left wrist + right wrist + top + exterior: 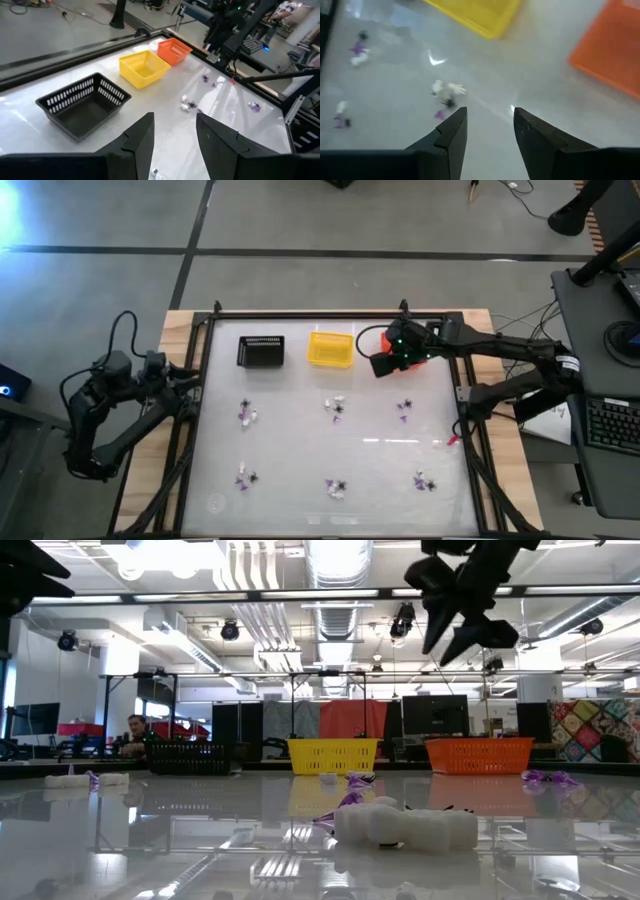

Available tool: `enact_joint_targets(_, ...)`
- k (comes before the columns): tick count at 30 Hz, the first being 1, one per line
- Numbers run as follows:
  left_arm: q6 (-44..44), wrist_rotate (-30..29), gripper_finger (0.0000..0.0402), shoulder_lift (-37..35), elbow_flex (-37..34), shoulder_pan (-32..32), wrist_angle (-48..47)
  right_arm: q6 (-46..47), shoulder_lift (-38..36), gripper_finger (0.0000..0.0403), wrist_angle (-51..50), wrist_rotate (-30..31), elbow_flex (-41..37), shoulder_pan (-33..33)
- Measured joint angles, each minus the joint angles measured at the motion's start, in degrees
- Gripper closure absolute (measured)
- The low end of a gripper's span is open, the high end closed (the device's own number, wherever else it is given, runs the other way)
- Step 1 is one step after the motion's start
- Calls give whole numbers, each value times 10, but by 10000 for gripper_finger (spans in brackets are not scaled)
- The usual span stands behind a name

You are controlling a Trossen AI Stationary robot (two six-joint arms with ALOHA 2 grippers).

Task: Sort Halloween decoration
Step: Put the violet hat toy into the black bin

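The Halloween decoration consists of tiny purple, black and white trinkets lying loose on the table in six small clusters, well apart from one another. Far row: left cluster (247, 415), middle cluster (336, 407), right cluster (404, 409). Near row: left cluster (245, 477), middle cluster (336, 488), right cluster (424, 480).

Right pincer (489, 131) raised, fingers parted, left pincer (174, 140) likewise parted, arm folded
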Motion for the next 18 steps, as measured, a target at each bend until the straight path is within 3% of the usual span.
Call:
enact_joint_targets(9,-18,90,274,7,-27,0,61,11,0,248,-4,35,16,44)
enact_joint_targets(18,16,106,305,83,-28,0,65,28,0,248,-4,49,8,45)
